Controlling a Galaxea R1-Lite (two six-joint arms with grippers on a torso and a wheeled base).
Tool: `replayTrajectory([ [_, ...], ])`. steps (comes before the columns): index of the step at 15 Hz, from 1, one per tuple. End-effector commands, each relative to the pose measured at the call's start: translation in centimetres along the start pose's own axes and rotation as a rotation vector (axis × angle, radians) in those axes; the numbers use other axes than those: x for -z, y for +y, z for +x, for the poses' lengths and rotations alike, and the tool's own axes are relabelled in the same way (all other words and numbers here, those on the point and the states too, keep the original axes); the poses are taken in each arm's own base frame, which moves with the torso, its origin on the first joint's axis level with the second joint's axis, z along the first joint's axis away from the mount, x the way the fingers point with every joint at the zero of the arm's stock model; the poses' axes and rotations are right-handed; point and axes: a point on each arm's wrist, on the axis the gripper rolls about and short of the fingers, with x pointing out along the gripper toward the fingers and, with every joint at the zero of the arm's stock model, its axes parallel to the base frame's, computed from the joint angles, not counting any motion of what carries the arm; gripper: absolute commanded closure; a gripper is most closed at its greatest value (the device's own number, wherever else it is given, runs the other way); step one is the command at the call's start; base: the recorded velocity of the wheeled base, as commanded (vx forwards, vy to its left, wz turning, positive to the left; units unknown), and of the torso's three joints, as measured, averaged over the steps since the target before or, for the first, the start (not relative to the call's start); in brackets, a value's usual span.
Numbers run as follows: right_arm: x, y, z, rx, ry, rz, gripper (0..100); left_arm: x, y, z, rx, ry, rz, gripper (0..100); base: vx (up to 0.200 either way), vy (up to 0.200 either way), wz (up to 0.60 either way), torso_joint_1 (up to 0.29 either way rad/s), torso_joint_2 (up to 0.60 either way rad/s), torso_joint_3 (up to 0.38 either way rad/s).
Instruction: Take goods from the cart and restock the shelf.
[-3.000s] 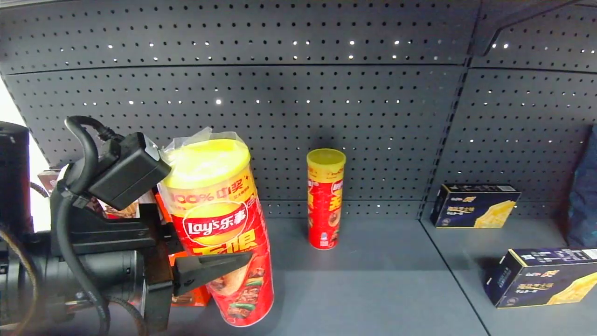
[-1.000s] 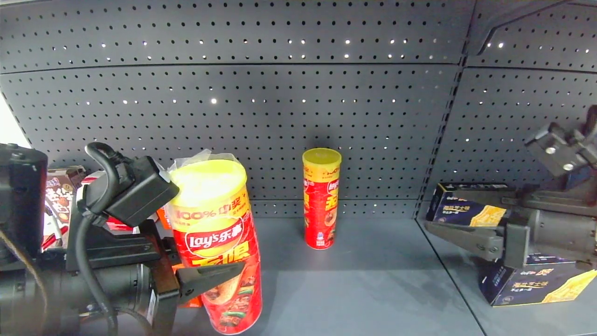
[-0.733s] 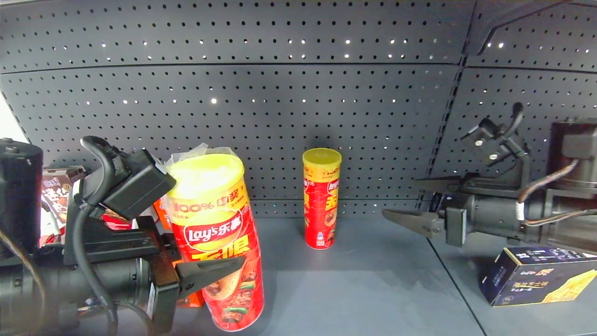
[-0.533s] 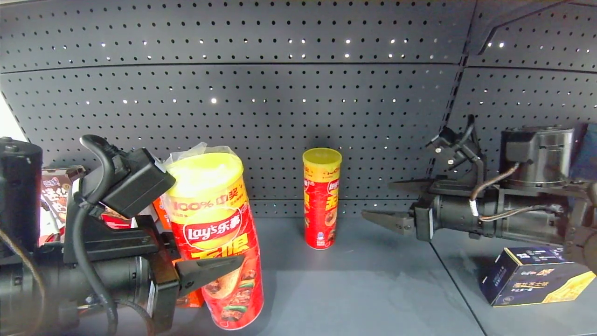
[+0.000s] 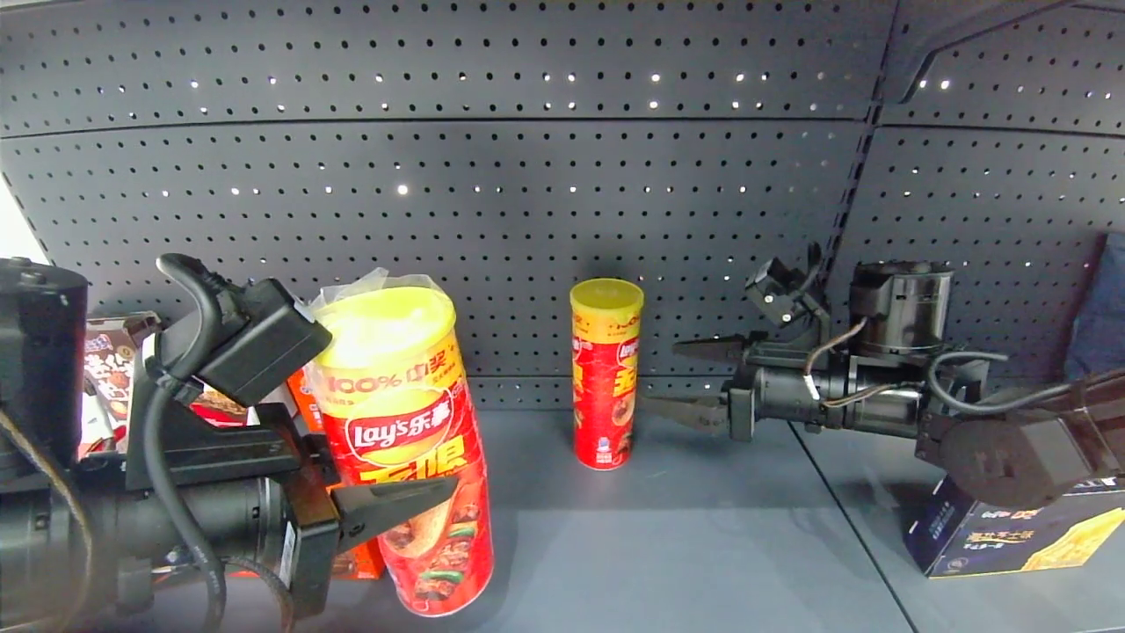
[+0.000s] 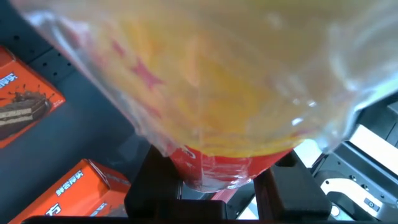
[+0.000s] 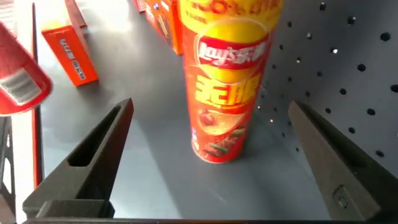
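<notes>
Dark pegboard back wall point(image 5: 527, 220), light thru holes; grey shelf point(image 5: 703, 545).

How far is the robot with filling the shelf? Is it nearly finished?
Done: one tall red chip can with a yellow lid stands upright at the back of the grey shelf. In hand: the left gripper clamps a second red chip can, tilted, low over the shelf. The open right gripper is beside the standing can. Left: set the held can upright.

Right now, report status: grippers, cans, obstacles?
Left gripper shut on large chips can. Right gripper open, facing small chips can standing on shelf. No obstacle between them.
</notes>
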Motion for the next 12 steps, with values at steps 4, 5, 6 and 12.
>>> replayTrajectory([
  [4, 1.3, -2.3, 1.4, -0.035, -0.009, 0.005, 0, 0.0, 0.0, 0.1, 0.0, 0.002, 0.0, 100, 0.0, 0.0, 0.0, 0.0, 0.0, 0.0],
  [5, 1.7, -2.5, 1.8, -0.038, -0.002, 0.01, 0, 0.0, 0.0, 0.1, 0.0, 0.005, -0.001, 100, 0.0, 0.0, 0.0, 0.0, 0.0, 0.0],
  [6, 2.1, -2.6, 2.1, -0.042, 0.006, 0.017, 0, 0.0, 0.0, 0.1, 0.0, 0.005, -0.001, 100, 0.0, 0.0, 0.0, 0.0, 0.0, 0.0],
  [12, 4.0, -3.6, 4.0, -0.076, 0.012, 0.025, 0, 0.1, 0.1, 0.3, -0.001, 0.011, -0.003, 100, 0.0, 0.0, 0.0, 0.0, 0.0, 0.0],
])
